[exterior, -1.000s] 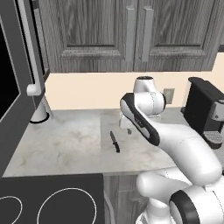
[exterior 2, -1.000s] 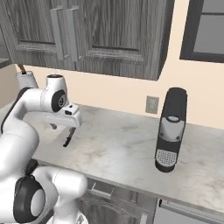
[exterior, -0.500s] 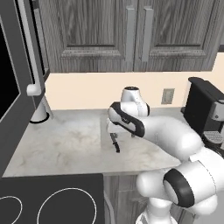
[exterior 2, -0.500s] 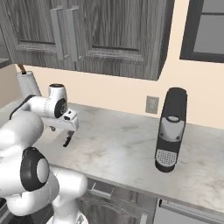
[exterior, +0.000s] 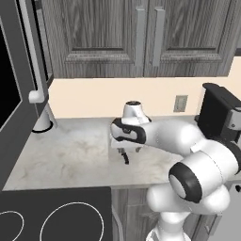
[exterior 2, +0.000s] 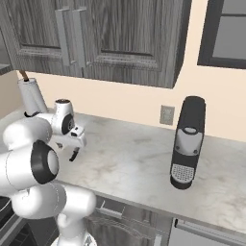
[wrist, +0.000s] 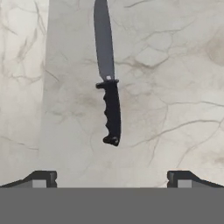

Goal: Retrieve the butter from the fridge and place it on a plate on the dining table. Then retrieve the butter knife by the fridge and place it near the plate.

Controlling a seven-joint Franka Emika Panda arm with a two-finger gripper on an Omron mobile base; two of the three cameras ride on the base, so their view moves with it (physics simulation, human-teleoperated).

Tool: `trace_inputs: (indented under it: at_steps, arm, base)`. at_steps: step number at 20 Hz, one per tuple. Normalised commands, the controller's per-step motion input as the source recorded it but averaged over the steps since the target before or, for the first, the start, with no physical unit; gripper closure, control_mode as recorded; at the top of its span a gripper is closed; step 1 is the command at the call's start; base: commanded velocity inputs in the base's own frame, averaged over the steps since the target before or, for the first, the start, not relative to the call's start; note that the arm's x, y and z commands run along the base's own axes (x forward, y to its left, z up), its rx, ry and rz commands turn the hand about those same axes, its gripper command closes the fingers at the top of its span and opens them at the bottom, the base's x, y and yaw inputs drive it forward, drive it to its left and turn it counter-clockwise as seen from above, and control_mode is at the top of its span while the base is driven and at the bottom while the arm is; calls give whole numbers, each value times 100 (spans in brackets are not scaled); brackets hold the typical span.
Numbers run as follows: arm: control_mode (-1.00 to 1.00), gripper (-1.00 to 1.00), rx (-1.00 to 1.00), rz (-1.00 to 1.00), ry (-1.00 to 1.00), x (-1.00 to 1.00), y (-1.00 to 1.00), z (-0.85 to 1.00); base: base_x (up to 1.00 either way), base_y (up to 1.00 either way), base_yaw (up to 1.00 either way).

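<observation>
Hand view looks straight down on the slim dark butter knife (wrist: 108, 87) lying flat on the grey-white marble bench (wrist: 183, 87), with the gripper (wrist: 111, 177) spread wide above it. Stiff, light, probably slippery; the ribbed black handle looks the best hold.

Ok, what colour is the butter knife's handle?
Black, with a grey blade; the butter knife shows best in the hand view.

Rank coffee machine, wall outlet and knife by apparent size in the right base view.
1. Coffee machine, clearly largest.
2. Wall outlet.
3. Knife, mostly hidden behind the arm; only a short dark piece shows, so its place against the outlet is unsure.
</observation>
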Motion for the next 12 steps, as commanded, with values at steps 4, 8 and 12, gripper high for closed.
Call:
trace_inputs:
  at_steps: [4,8,12]
  arm:
    - [-100,-100,-6,0,0,1,0,-52]
    - [-100,-100,-4,0,0,9,0,-45]
    - [-100,-100,0,0,0,25,0,-27]
  base:
    - [0,0,0]
    - [0,0,0]
    - [0,0,0]
